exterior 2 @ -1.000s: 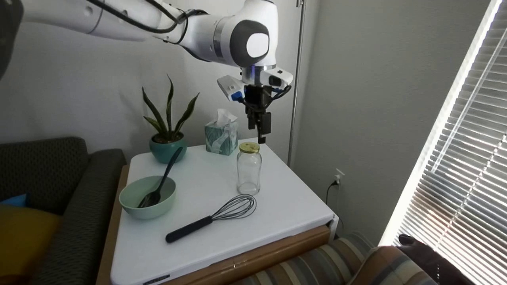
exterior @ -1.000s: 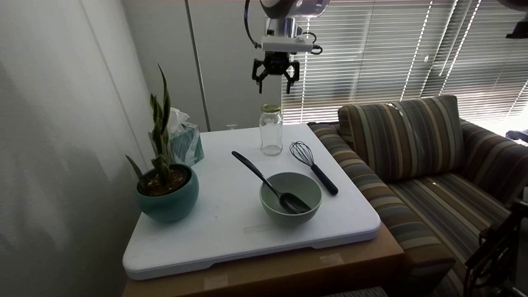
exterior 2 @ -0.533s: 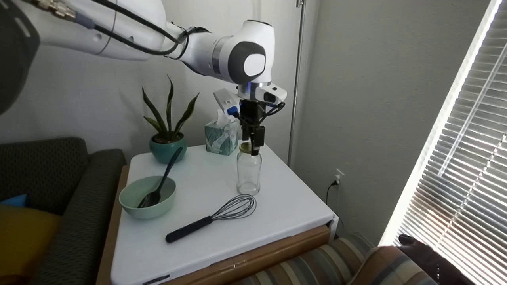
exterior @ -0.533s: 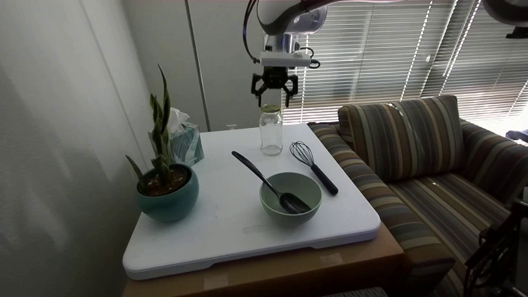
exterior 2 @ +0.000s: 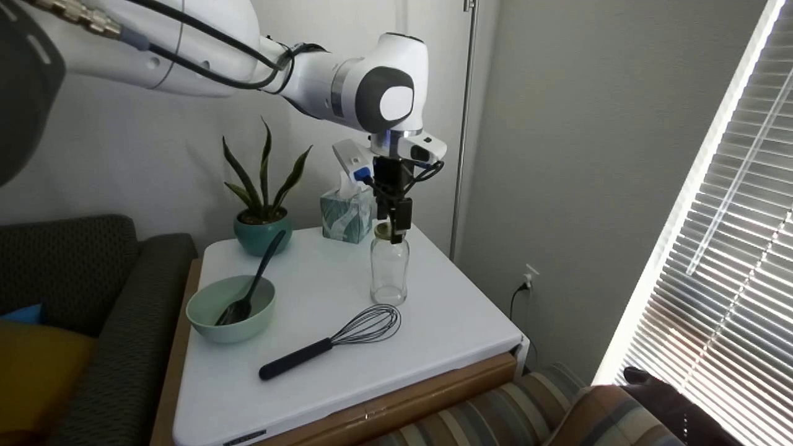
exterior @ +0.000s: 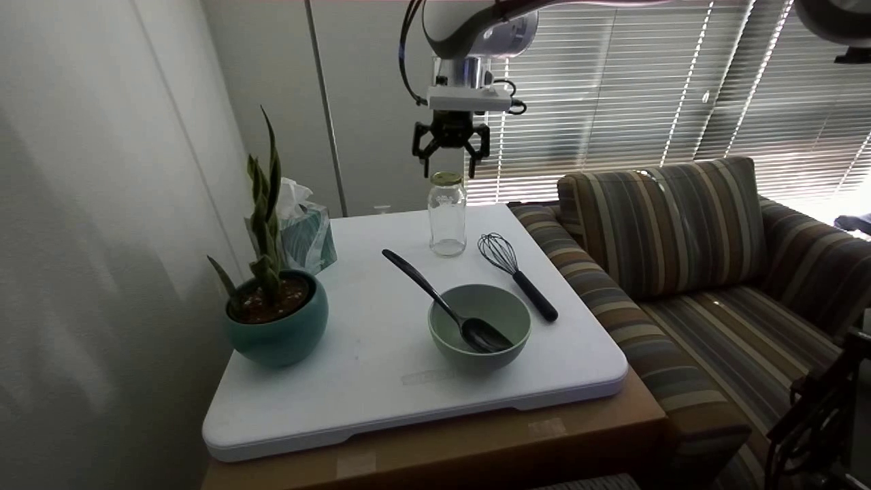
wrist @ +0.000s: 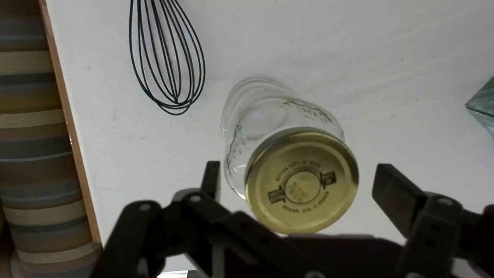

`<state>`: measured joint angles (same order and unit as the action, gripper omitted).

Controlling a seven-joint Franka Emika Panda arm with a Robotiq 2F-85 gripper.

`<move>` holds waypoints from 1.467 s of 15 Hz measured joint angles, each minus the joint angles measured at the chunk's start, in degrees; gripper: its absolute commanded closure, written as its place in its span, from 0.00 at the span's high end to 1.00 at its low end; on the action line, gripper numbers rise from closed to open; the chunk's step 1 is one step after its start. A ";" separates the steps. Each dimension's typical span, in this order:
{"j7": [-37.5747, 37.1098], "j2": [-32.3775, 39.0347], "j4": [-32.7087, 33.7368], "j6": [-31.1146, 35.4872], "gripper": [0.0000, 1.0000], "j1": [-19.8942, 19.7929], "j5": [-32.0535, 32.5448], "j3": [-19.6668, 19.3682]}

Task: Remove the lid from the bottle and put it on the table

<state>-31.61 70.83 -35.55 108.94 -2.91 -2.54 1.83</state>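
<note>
Gold lid (wrist: 302,183) caps the clear glass jar (exterior: 447,221); the tool (exterior: 449,169), jaws parted, hangs near the jar's top.

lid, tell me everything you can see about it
The lid is round, gold and shiny, apparently metal, with dark print around a central circle. It sits level on top of the upright bottle; how tight cannot be told. The gripper is open around it, gaps showing on both sides in the wrist view.
</note>
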 measured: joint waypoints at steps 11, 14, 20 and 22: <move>0.88 0.58 0.09 -0.10 0.47 0.19 0.07 0.03; 1.94 0.58 0.10 -0.10 0.47 0.36 0.20 0.03; 5.48 0.14 0.10 -0.53 0.47 1.36 0.34 0.03; 5.97 -0.17 0.12 -1.06 0.47 1.70 0.37 0.03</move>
<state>-25.64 70.67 -35.43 107.88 -1.21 -2.17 1.86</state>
